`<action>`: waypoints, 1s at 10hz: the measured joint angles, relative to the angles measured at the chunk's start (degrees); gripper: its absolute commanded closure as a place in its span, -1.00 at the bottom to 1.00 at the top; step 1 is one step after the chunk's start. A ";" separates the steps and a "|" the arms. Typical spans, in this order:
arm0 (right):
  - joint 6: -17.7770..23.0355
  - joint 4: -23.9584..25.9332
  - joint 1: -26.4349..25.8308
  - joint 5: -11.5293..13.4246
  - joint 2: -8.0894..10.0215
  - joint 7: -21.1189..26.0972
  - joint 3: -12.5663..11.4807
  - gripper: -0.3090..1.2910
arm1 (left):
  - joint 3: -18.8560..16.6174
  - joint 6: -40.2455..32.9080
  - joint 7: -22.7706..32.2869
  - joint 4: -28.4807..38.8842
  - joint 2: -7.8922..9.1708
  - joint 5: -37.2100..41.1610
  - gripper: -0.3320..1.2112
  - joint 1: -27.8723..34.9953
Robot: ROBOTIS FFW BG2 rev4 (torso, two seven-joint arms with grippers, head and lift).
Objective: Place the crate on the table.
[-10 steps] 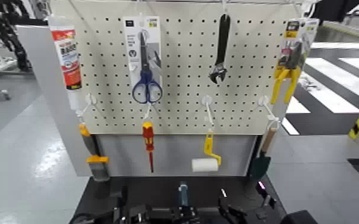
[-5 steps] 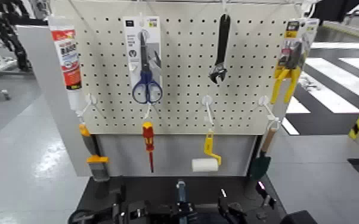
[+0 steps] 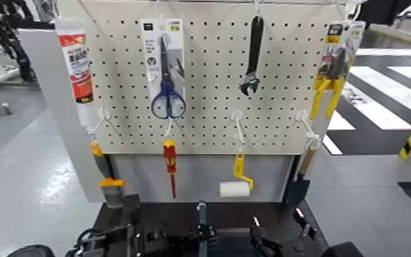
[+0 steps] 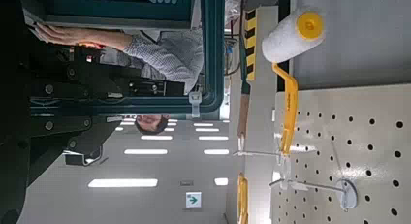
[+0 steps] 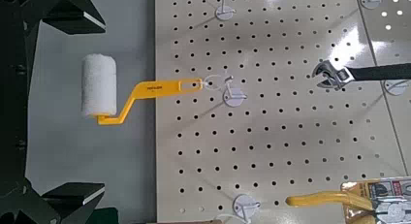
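Only the crate's thin upright blue-grey handle bar point(image 3: 201, 217) shows clearly, at the bottom middle of the head view over the black table point(image 3: 174, 210). The crate's body is mostly below the view's edge. My left gripper point(image 3: 128, 240) is at the bottom middle, its fingers closed on the crate's rim. My right gripper point(image 3: 266, 242) is at the bottom right. In the right wrist view its dark fingers point(image 5: 68, 11) stand wide apart with nothing between them, facing the back panel.
A cream pegboard point(image 3: 208, 130) rises behind the table with scissors point(image 3: 168, 82), a wrench point(image 3: 252, 58), yellow pliers point(image 3: 330, 85), a red screwdriver point(image 3: 170, 164), a paint roller point(image 3: 235, 188) and a sealant tube point(image 3: 77, 68). A person point(image 4: 165, 54) shows far off in the left wrist view.
The crate's handle bar has shifted left and slightly up. My left arm has come further into view at the bottom left. The right gripper has barely moved.
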State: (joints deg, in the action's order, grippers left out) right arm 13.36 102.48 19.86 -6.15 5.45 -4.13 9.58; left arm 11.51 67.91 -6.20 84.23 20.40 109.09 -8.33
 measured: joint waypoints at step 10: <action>0.09 -0.27 -0.16 -0.47 -0.09 0.00 0.50 -0.43 | 3.82 -0.32 -16.55 -11.13 -0.11 -16.58 0.95 -11.19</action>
State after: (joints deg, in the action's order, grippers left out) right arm 13.45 102.21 19.70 -6.63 5.36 -4.13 10.08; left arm 15.33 67.58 -22.75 73.10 20.29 92.51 -19.52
